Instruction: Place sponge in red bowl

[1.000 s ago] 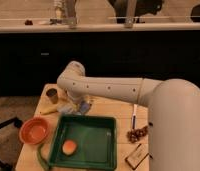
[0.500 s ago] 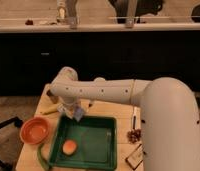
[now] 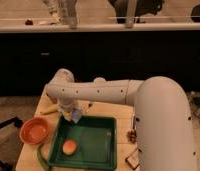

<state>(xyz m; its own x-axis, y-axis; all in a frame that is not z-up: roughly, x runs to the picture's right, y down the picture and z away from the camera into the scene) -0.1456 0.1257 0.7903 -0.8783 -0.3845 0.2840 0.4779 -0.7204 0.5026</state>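
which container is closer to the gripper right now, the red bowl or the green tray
The green tray: the gripper, shut on the sponge, hangs over its back-left corner. The red bowl sits further left.

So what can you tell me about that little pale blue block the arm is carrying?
The sponge is a small, soft-looking, light blue-grey block, tilted with one corner down. The gripper is shut on it from above, covering its upper part. It hangs above the back left corner of the green tray, not yet over the red bowl to its left.
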